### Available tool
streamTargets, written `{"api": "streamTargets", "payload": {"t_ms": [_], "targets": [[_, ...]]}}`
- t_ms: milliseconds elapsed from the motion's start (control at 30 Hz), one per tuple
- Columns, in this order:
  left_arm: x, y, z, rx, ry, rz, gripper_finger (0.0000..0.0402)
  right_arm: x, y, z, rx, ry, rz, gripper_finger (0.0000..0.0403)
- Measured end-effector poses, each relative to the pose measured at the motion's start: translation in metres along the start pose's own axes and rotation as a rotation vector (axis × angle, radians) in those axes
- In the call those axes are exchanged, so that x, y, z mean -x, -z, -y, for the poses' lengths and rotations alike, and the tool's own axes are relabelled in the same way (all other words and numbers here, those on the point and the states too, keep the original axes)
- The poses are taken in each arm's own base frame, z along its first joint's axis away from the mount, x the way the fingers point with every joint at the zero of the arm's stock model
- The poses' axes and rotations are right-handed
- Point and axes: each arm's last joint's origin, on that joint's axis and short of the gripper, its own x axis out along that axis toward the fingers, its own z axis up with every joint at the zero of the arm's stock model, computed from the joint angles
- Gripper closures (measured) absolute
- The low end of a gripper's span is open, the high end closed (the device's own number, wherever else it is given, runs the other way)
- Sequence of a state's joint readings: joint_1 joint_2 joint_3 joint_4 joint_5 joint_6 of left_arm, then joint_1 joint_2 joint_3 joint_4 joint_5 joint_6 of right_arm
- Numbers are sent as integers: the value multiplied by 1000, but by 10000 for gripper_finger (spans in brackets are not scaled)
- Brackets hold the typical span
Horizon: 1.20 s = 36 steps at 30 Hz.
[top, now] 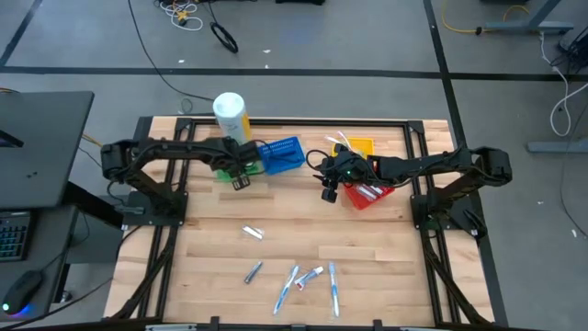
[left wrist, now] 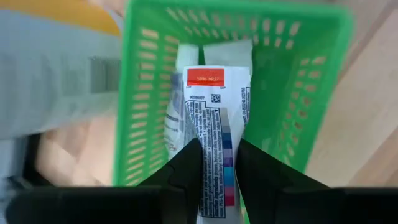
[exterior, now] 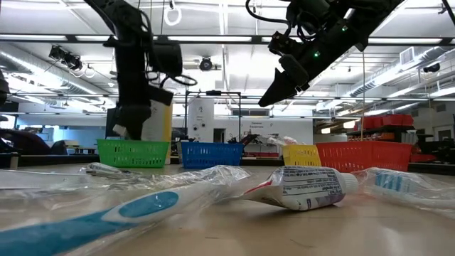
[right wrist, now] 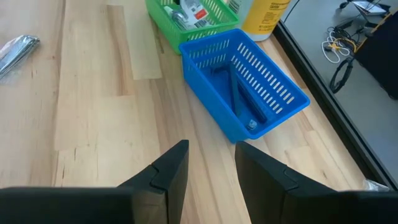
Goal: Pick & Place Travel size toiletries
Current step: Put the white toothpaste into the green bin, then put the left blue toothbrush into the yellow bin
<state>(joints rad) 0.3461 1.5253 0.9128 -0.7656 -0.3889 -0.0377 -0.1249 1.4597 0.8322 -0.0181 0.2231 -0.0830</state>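
The left gripper (left wrist: pixel 217 171) clamps a white tube (left wrist: pixel 214 134) directly above the green basket (left wrist: pixel 143 93), tube lengthwise along it; the right gripper (right wrist: pixel 211 165) hangs empty, fingers apart.

Very little is reading clearly. In the left wrist view, the white tube (left wrist: pixel 211 143) over the green basket (left wrist: pixel 149 74) is showing a red label with pale lettering too blurred to read, a small square code just below it, fine print and a colour strip. The tube (exterior: pixel 306 188) in the low view is carrying only illegible small print.
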Motion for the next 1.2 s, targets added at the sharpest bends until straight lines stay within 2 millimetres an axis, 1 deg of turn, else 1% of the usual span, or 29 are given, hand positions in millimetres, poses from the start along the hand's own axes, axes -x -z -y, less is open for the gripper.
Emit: {"api": "streamTargets", "payload": {"t_ms": [133, 267, 333, 467, 600, 833, 1033, 1200], "targets": [[-10, 5, -7, -6, 28, -21, 290, 0, 0, 0, 0, 0, 0, 263], [-12, 1, -9, -9, 70, 24, 260, 0, 0, 0, 0, 0, 0, 263], [-12, -2, -9, -26, 79, 50, 241, 0, 0, 0, 0, 0, 0, 263], [-10, -6, -9, -41, 36, 88, 210, 0, 0, 0, 0, 0, 0, 263], [-1, -15, -5, -96, 80, 137, 202, 0, 0, 0, 0, 0, 0, 263], [17, -24, 16, -153, 135, 215, 217, 0, 0, 0, 0, 0, 0, 263], [30, -20, 46, -185, 233, 241, 231, 0, 0, 0, 0, 0, 0, 263], [42, -14, 72, -204, 300, 265, 234, 0, 0, 0, 0, 1, 0, 263]]}}
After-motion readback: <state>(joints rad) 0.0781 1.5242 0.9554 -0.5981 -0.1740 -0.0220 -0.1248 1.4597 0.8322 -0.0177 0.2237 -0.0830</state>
